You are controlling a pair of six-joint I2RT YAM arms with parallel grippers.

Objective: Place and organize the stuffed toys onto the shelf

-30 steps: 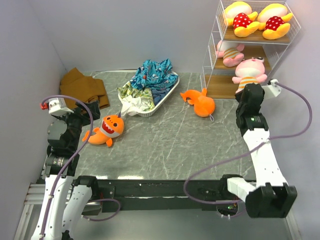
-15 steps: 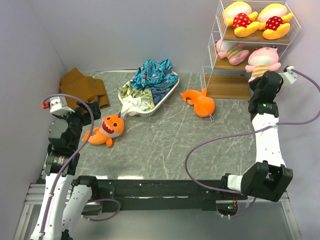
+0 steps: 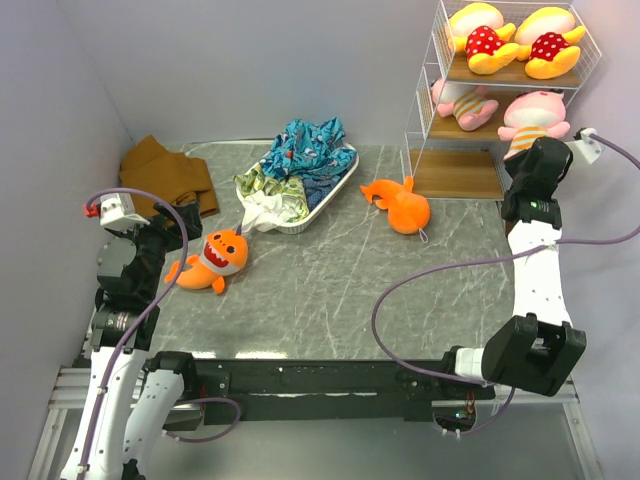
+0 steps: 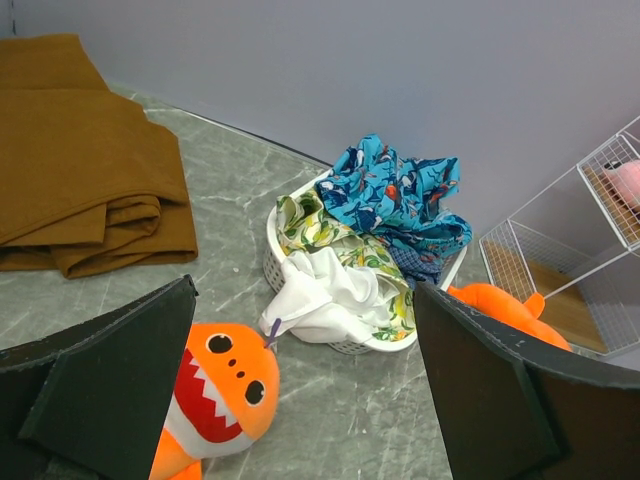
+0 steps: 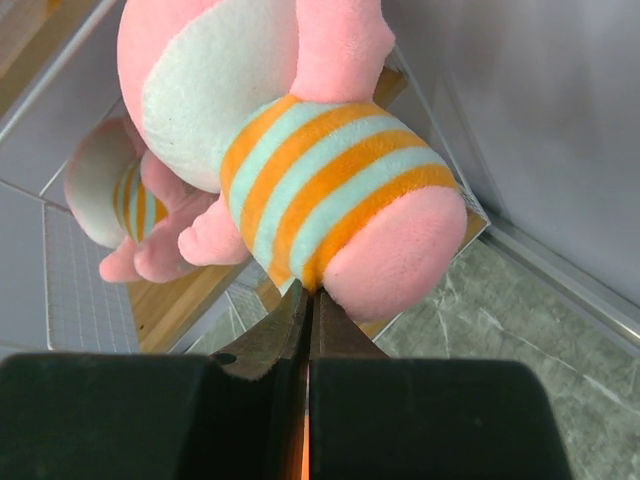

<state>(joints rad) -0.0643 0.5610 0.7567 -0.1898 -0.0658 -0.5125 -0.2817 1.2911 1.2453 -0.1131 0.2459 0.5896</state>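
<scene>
Right arm stretched up and forward; right gripper [image 5: 308, 303] pinched tight on the base of a pink striped toy [image 5: 320, 170] at the right front of the shelf's [image 3: 455, 172] middle level, just beside the second pink toy [image 3: 460, 103], two yellow toys [image 3: 485, 40] on the top board. Left arm held raised at the table's left; left gripper [image 4: 300, 375] spread wide and empty, one orange shark [image 3: 218, 256] just in front. Other orange shark [image 3: 402, 205] lies near the shelf's foot, beside the white tray [image 3: 330, 192] of patterned cloth [image 3: 305, 150]; brown cloth [image 3: 165, 175] far left.

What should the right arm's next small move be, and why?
Probably ease the pink striped toy inward onto the middle board: the right arm's jaws are shut on it at that level, beside the other pink toy.
</scene>
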